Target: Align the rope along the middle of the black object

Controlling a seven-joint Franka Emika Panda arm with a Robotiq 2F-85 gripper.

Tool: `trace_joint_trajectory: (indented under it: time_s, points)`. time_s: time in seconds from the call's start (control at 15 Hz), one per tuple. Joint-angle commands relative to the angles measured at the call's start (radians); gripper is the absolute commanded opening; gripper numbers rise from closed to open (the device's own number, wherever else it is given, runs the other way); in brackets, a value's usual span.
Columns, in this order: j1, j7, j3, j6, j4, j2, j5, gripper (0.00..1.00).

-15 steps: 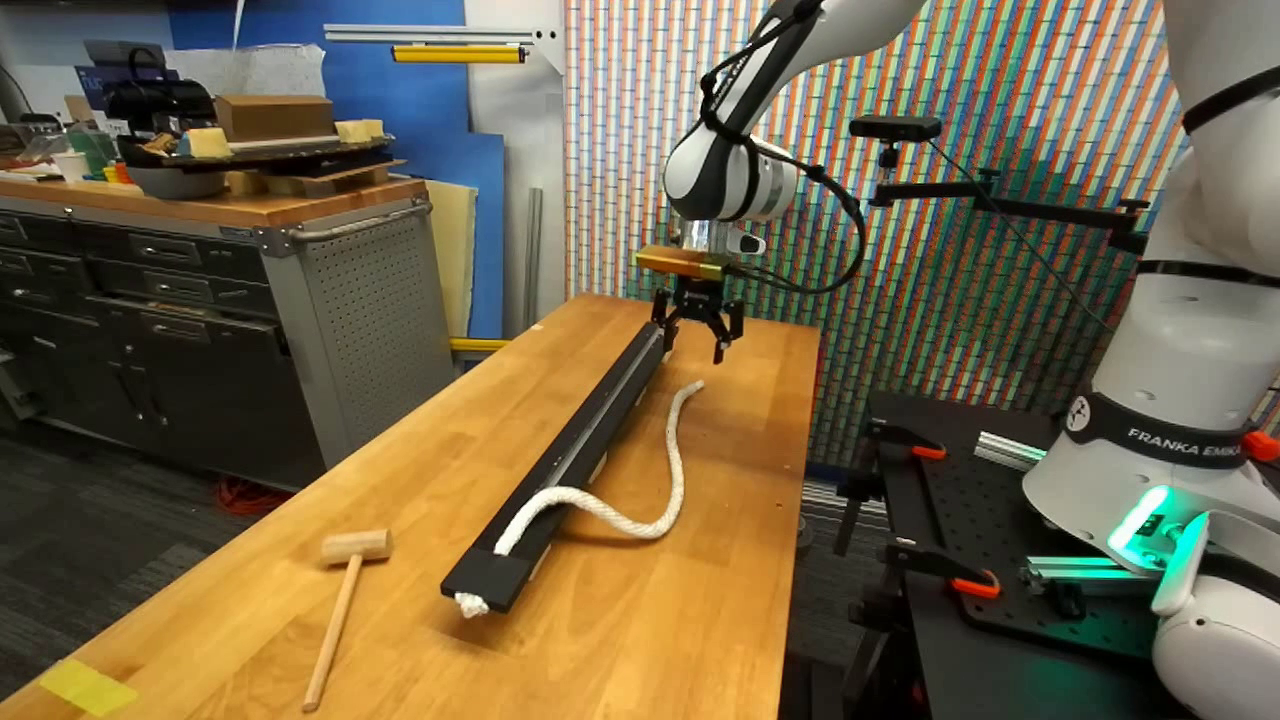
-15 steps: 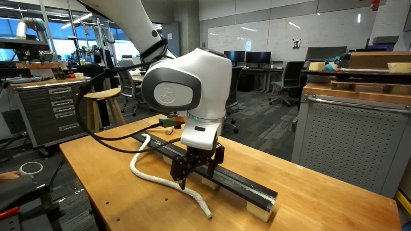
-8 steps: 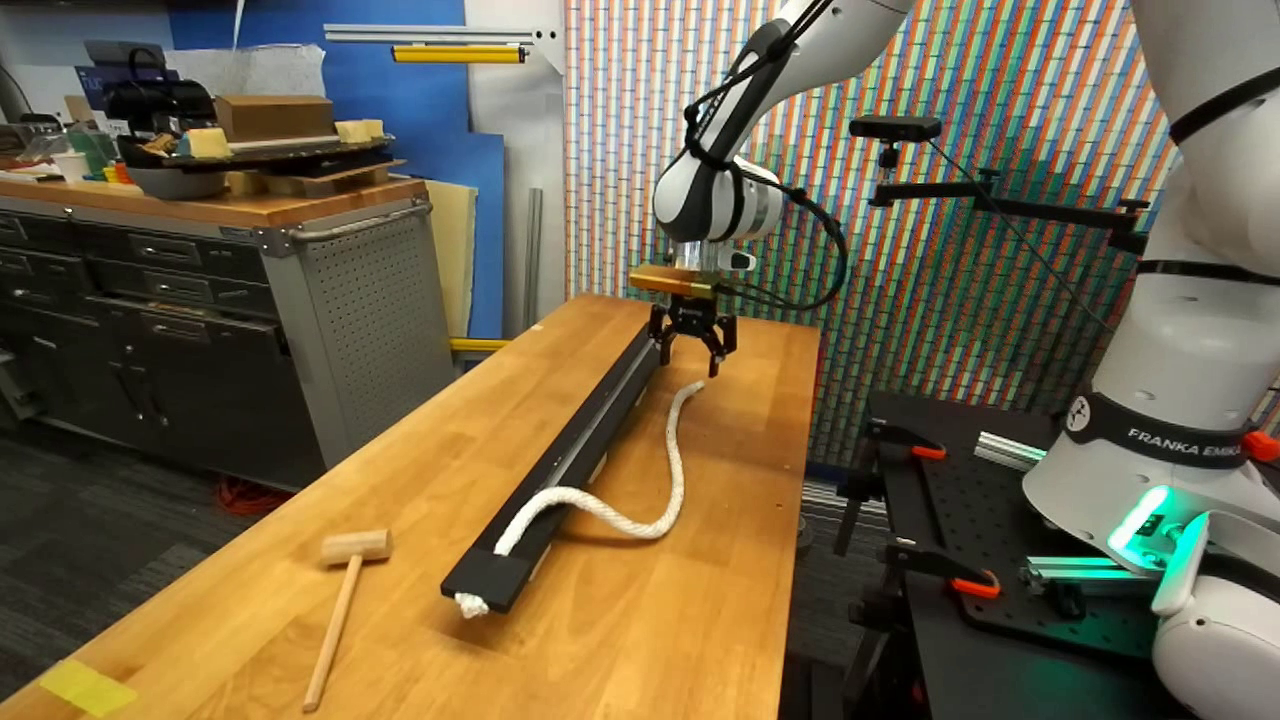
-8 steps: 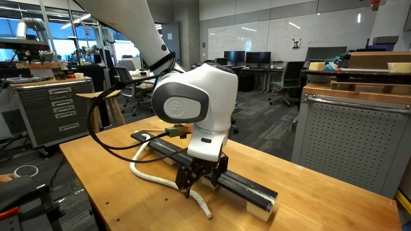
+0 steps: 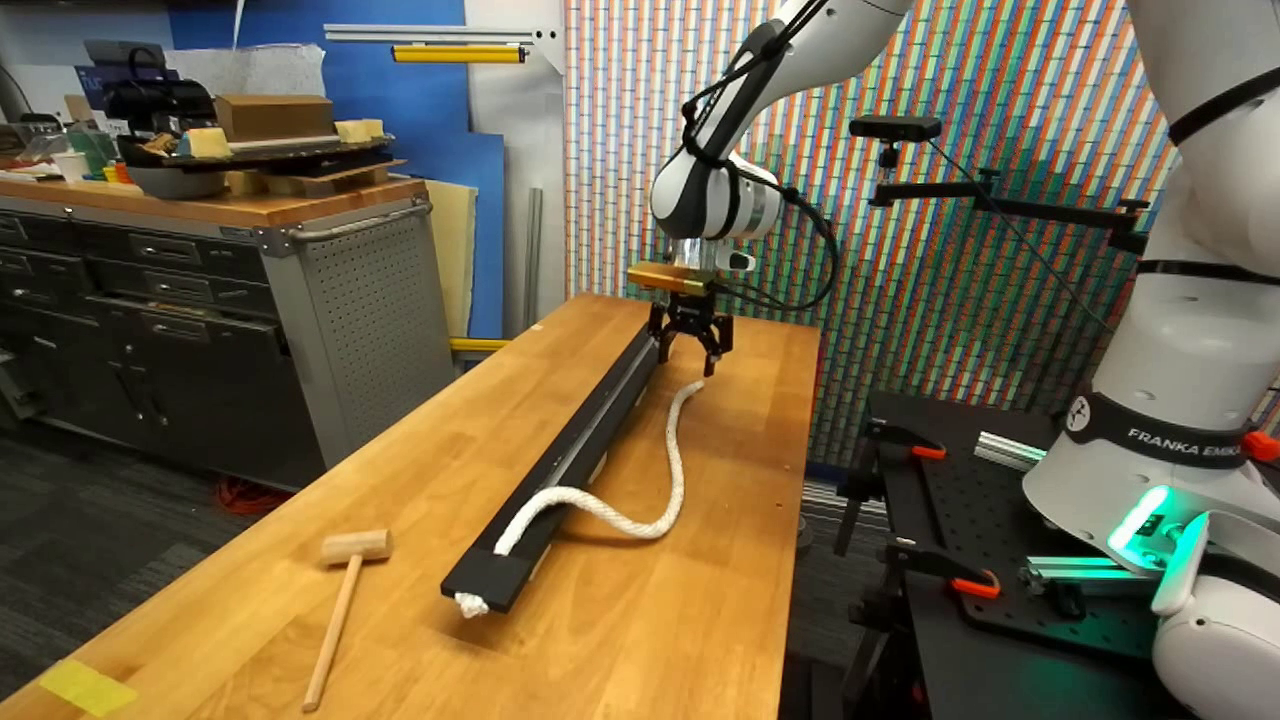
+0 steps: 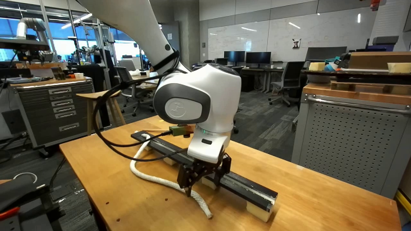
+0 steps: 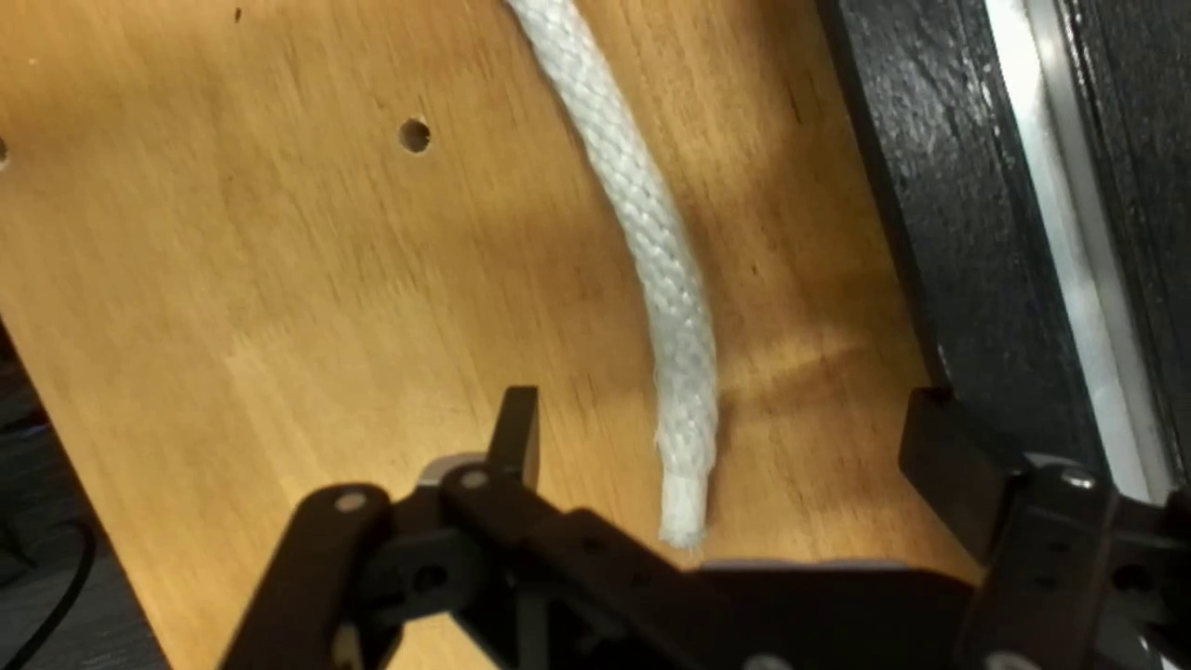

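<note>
Lowering toward the rope: within the last second the fingers were brought down nearer its free end, while the rope was left unmoved.
Finger spread: wide; the free end was framed between them in the wrist view, and nothing was gripped.
Rope on the black object: only a short stretch was laid there, near one end; the rest was left curved across the tabletop alongside.
Pale middle strip: mostly left uncovered.
Alignment: judged barely begun; a grasp of the free end was seemingly being prepared, with some risk that a finger might be caught on the black object's edge.
</note>
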Motion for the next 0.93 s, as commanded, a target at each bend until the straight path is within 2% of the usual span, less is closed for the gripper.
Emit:
trace_joint_trajectory:
  time_s: [0.0,0.2,0.4,0.53,0.6,0.87]
  points:
    - [-0.006,0.022,0.003,-0.041,0.032,0.008,0.046,1.00]
    - [0.008,0.030,-0.012,-0.026,0.030,0.009,0.029,1.00]
    - [-0.007,0.003,-0.001,-0.029,0.040,0.013,0.039,1.00]
    - [-0.041,-0.119,0.012,-0.003,0.080,0.047,0.017,1.00]
    - [0.003,-0.032,-0.007,-0.008,0.014,0.004,0.027,1.00]
    - [-0.017,-0.105,-0.008,-0.008,0.044,0.026,0.028,1.00]
